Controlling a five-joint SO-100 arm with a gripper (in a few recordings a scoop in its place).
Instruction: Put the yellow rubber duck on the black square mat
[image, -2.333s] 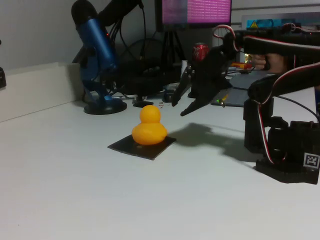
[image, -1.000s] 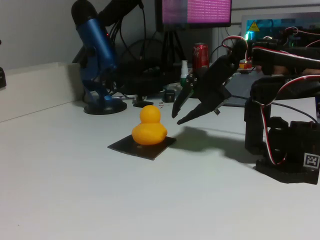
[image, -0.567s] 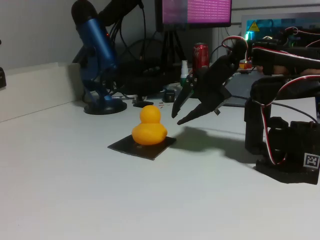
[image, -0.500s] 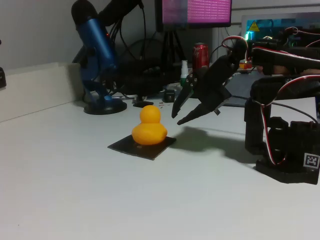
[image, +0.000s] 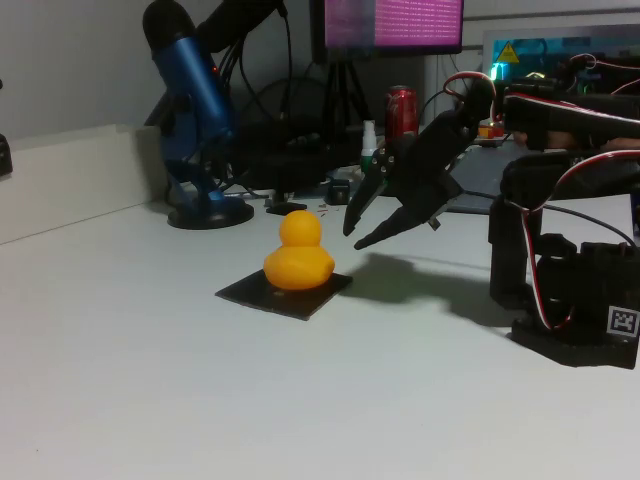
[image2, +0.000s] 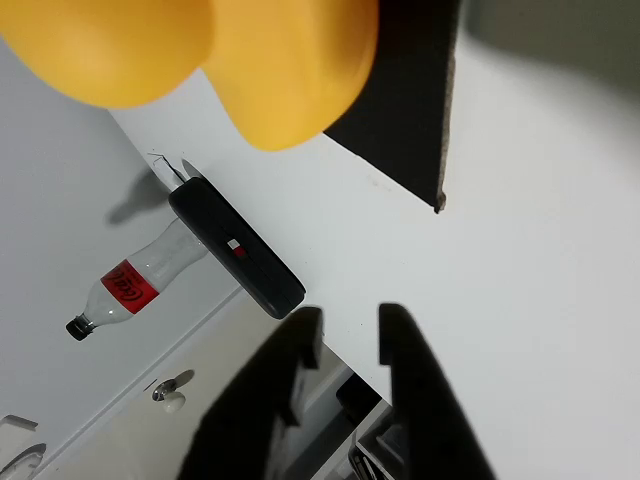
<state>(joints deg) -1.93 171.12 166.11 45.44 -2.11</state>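
Since the earliest frame the arm has lowered and drawn its claw (image: 352, 232) slightly back toward its base; across the last second nothing has shifted. Its jaws are spread and hold nothing, hanging above the bench (image: 150, 380) just right of the yellow rubber duck (image: 298, 252) in the fixed view. That duck sits upright on the black square mat (image: 283, 293), toward the mat's rear part, near the bench's back edge where a blue microphone (image: 195, 110) stands. From the wrist view the duck (image2: 200, 50) and a mat corner (image2: 405, 110) lie close ahead of the fingertips (image2: 300, 330). Placement looks done. The main risk is a careless retreat: a low sweep could clip the duck and tip or push it off the mat.
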